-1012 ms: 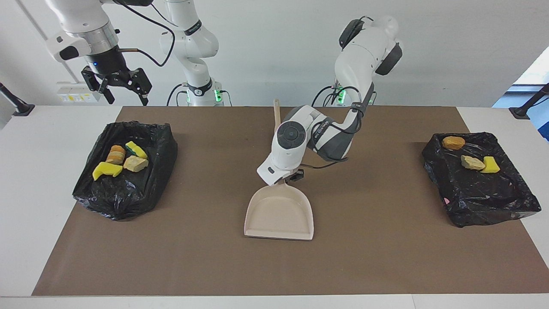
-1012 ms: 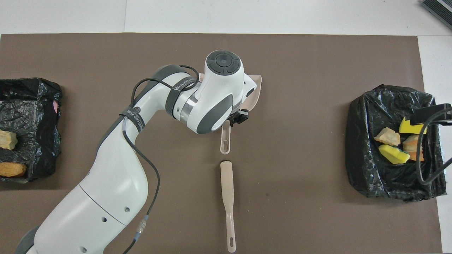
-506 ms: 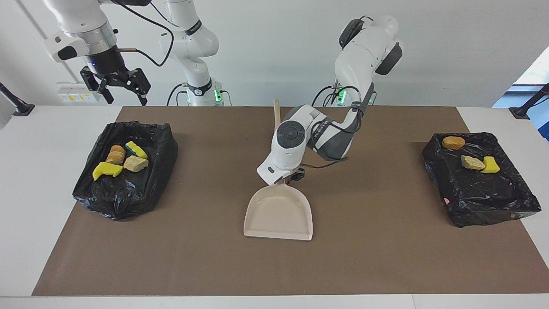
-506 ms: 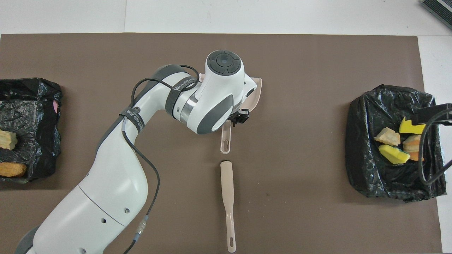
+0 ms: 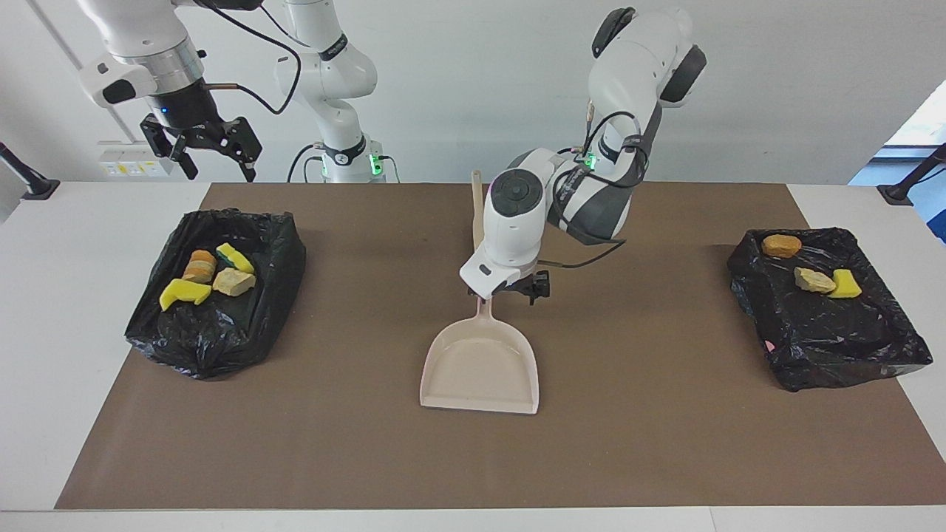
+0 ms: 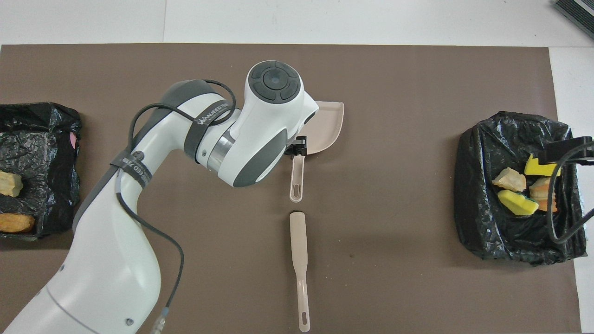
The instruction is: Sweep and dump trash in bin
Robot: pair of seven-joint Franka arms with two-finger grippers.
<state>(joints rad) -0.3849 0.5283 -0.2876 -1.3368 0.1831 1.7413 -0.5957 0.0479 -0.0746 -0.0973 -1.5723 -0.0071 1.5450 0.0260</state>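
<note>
Seen from across the table, with the brown mat (image 5: 665,443) read as a clock face: the right gripper (image 5: 219,171) hangs high with its fingers spread wide and nothing between them, raised over the black-lined bin (image 5: 192,347) that sits at nine o'clock, toward the right arm's end of the table. Four pieces of the trash lie inside that bin: a yellow sponge chunk (image 5: 185,293), a round bread-like piece (image 5: 201,266), a yellow-and-green sponge (image 5: 235,258) and a tan crust (image 5: 233,281). At the dial's centre the beige dustpan (image 5: 480,366) lies flat on the mat with nothing in it, its mouth toward six o'clock. The left gripper (image 5: 526,290) hovers just above the dustpan's handle at twelve o'clock from the pan, its fingers apparently apart and carrying nothing. The beige brush (image 5: 477,207) lies on the mat nearer to the robots, in line with that handle. At three o'clock, toward the left arm's end, the second bin (image 5: 835,347) holds the other three scraps: a brown bread piece (image 5: 781,245), a tan chunk (image 5: 814,280) and a yellow sponge (image 5: 846,284). No scrap shows on the mat, so sweeping and dumping look finished; all that seems left is for the left arm to pull clear of the parked tools.
</note>
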